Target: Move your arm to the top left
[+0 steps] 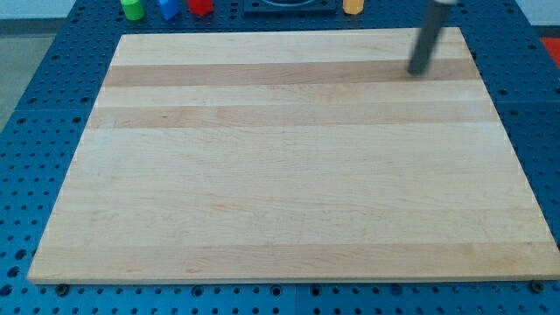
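- Our rod appears motion-blurred, its upper end cut by the view's top.
- Green block, blue block, red block and yellow block are cropped there; we cannot tell their shapes.

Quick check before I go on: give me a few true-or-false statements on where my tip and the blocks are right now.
1. My tip is near the board's top right corner. True.
2. The green block lies in the middle of the wooden board. False: it sits off the board, beyond its top edge, at the view's top left.
3. The blue block sits between the green block and the red block. True.
4. My tip is touching the yellow block. False: the yellow block is off the board, above and to the view's left of the tip, clearly apart.
5. My tip has already reached the top left. False: it is on the view's right side.
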`<state>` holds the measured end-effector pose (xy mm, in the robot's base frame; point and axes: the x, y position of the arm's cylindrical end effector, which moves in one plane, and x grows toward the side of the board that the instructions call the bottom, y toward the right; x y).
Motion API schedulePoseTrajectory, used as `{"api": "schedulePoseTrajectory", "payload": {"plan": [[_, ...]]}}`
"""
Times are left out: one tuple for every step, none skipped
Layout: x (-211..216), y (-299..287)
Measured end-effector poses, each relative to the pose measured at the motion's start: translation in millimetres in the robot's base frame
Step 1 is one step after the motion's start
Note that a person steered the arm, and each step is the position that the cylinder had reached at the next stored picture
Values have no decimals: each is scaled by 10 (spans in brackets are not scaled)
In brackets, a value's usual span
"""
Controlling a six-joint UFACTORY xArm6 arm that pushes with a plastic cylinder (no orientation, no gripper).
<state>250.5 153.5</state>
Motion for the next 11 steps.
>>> {"api": "schedulePoseTrajectory", "payload": {"plan": [[188, -1353], [1581, -1459], [2604, -1745], [1477, -2425], [778, -2387], [2345, -2067], [2615, -1552], [1174, -1204], [583, -2081], [1887, -2333], [3173, -2207]]}}
